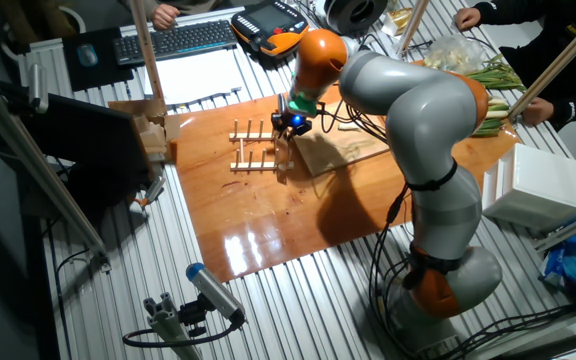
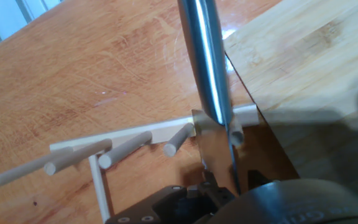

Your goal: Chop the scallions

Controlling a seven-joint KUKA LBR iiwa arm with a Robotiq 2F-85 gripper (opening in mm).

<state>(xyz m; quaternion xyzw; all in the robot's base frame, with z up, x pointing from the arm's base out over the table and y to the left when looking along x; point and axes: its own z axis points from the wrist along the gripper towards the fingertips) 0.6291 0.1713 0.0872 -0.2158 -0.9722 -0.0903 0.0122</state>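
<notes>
Near the far edge of the bench (image 1: 268, 235), the arm (image 1: 418, 110) reaches in from the right-hand edge and hangs its gripper (image 1: 293, 124) over the gap between the peg rack (image 1: 253, 150) and the wooden board (image 1: 343, 152). The jaws are part open around a knife (image 2: 207, 62), whose blade stands in the peg rack.

The scallions (image 1: 352, 126) seem to be the few pale stalk pieces on the board's far side, just right of the gripper; they are too small to count. The long-leaved bunch (image 1: 493, 85) lies well apart at the far right corner.

Such pieces are likely light, soft and round (apt to roll or skid under a blade), so they are better worked with a straight downward press across the stalk than by gripping them.

The fixed view alone shows the scallions and how the arm stands relative to them. The hand view shows none of them. It gives the blade close up, the rack's pegs (image 2: 126, 148) lying beside it, and the board's corner (image 2: 303, 56) to the right.
</notes>
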